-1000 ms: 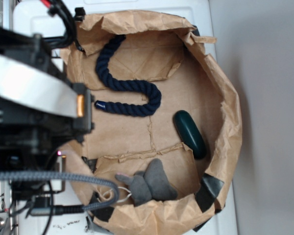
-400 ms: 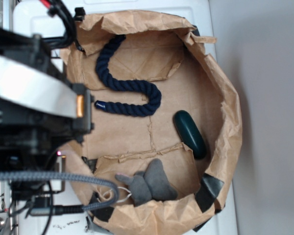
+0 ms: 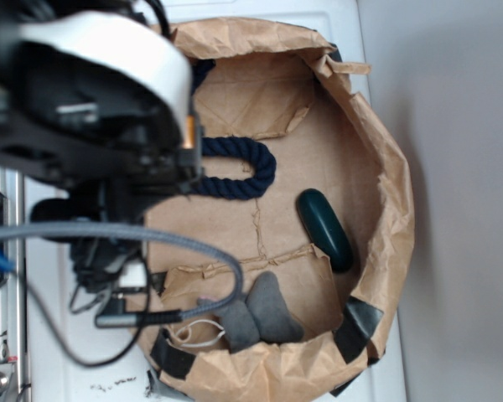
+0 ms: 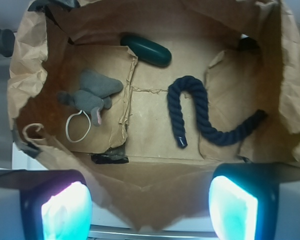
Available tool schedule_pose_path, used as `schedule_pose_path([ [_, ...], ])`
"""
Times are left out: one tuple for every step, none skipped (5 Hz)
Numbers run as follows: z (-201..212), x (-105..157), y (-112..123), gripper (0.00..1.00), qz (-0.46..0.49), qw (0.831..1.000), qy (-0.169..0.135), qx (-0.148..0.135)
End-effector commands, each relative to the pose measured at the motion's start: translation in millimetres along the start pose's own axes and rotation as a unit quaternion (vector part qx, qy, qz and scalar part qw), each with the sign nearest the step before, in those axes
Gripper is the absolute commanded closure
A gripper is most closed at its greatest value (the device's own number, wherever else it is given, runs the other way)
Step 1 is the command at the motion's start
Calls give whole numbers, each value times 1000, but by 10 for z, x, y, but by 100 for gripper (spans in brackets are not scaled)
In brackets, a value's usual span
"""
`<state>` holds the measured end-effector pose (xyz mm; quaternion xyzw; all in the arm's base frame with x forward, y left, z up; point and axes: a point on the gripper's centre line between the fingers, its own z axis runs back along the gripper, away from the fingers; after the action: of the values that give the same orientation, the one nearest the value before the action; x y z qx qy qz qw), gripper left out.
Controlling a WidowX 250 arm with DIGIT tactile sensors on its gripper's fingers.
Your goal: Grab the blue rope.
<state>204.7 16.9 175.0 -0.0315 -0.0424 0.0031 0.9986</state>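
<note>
Brown crinkled paper made a big open bag (image 4: 140, 200), and everything lay flat on its floor. The blue rope (image 4: 200, 115) sat on the paper in a wiggly S shape. In the wrist view it lay on the right side, with one bound end near the middle of the bag and the other end running off toward the right wall. In the exterior view the robot arm (image 3: 101, 109) covered much of it, so only one curl showed.

The gripper (image 4: 150, 210) hung well above the bag with its fingers spread wide apart (the two glowing pads showed at the bottom corners of the wrist view). It held nothing and touched nothing.

The rope looked thick, soft and bendy, and probably light. Its twisted strands looked rough, so it should not slip much. It would likely flop and dangle when lifted, not stay stiff. A good spot to pinch looked like the straight piece near the bound end, or the top of the curl, with the fingers going across the rope.

A dark green oblong thing (image 4: 146, 49) lay well apart from the rope, near the far wall. A grey plush toy (image 4: 90, 92) lay on the left with a white loop (image 4: 77, 127) beside it. Black tape (image 4: 109, 158) held parts of the paper.

No words or labels could be read anywhere.
</note>
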Motion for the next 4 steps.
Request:
schedule_pose_path([
  [-206,241,190,0,1,1000,-22,-4],
  [-386,357,174,0,7,999,-18,31],
  [-604,470,229,0,7,998,-24,57],
  [-663,476,250,0,33,998,-28,52],
])
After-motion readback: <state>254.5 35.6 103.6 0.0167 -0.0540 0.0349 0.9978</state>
